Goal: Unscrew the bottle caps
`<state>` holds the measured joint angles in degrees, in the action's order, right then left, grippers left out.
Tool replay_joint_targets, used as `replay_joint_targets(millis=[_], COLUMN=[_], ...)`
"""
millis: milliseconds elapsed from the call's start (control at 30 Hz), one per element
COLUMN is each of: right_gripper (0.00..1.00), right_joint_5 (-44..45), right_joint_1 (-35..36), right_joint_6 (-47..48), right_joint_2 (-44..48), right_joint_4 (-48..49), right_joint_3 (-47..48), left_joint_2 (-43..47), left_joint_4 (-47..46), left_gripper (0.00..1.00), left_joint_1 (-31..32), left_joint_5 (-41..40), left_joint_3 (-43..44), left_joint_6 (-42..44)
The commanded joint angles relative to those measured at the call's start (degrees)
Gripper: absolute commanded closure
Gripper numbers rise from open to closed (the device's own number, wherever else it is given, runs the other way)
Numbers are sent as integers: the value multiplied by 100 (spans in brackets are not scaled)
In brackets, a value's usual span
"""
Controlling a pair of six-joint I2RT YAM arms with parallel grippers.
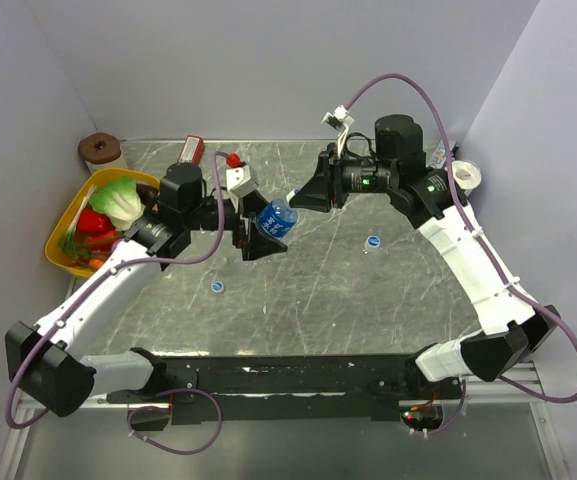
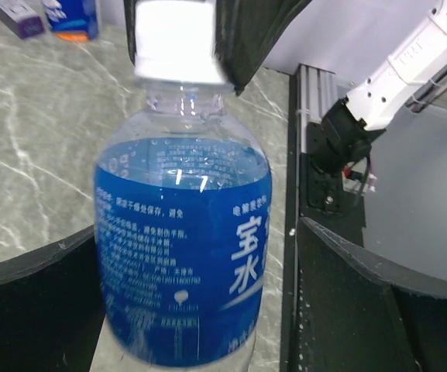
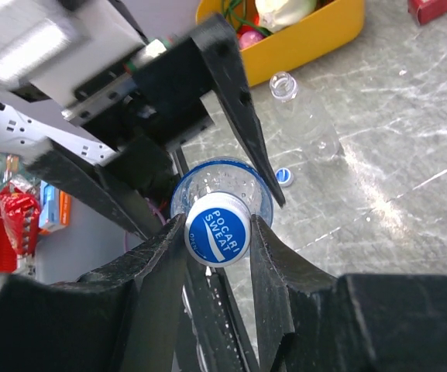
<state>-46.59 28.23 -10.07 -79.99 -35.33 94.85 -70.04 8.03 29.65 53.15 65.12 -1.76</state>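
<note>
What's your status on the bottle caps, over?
Left gripper open, flanking clear blue-labelled plastic bottle. Right gripper shut on its round blue-and-white cap. Two loose blue caps on marbled table, clear of both arms.

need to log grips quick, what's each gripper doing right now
left gripper: open, one finger either side of the bottle, gap showing
right gripper: shut on the cap

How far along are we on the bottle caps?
Looks like two done: two loose caps lie on the table, and one capless bottle shows. In hand: the right gripper is shut on the Pocari Sweat cap of the blue-label bottle, with the left gripper open around its body. Left: twisting that cap off.
</note>
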Motion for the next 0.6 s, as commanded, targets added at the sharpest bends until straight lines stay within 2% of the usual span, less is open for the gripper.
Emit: replay_joint_targets(millis=[0,200,300,433,500,567], right_gripper=[100,100,100,100,100,100], right_joint_5=[-148,-140,0,88,97,132], right_joint_1=[34,34,34,34,25,34], right_joint_6=[-118,-136,-49,4,75,101], right_joint_2=[247,238,212,229,247,282], right_joint_4=[579,624,519,501,457,422], right_joint_3=[-81,-80,-89,-159,-160,-177], left_joint_2=[-185,-405,-291,-229,-238,-247], left_joint_4=[189,612,454,392,444,462], left_gripper=[4,11,19,39,41,48], left_joint_1=[181,261,269,269,261,261], left_joint_5=[328,161,65,-172,-287,-331], left_joint_3=[211,405,326,264,299,317], left_joint_6=[114,475,422,369,369,369])
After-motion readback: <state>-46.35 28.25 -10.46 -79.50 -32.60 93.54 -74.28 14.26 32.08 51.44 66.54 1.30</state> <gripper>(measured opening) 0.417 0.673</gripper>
